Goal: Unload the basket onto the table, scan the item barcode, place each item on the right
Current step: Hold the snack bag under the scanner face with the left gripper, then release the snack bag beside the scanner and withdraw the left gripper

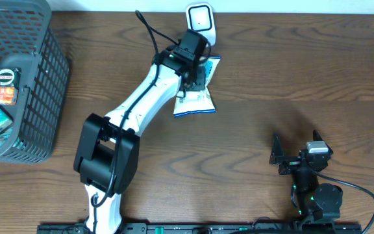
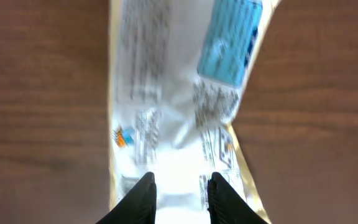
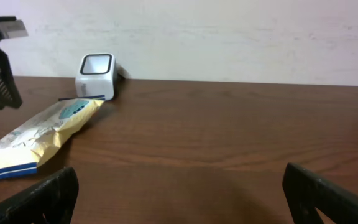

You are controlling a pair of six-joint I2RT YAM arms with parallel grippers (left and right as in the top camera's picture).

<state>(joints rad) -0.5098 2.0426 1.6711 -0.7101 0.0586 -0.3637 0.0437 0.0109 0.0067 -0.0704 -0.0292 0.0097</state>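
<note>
Left gripper [image 2: 180, 182], jaws narrow over the snack packet [image 1: 197, 99], hold not discernible; packet lies at the table's [image 1: 317, 78] far edge, one end just beside the scanner [image 1: 200, 18], apparently to bring its barcode within reading; right gripper [image 3: 179, 199] wide, empty, parked at near edge.

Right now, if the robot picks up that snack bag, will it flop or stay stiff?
Probably floppy: the snack bag looks like thin, creased film lying limp on the table. It is likely light, since it seems puffed with air more than packed. Its glossy surface might slip a little.
</note>
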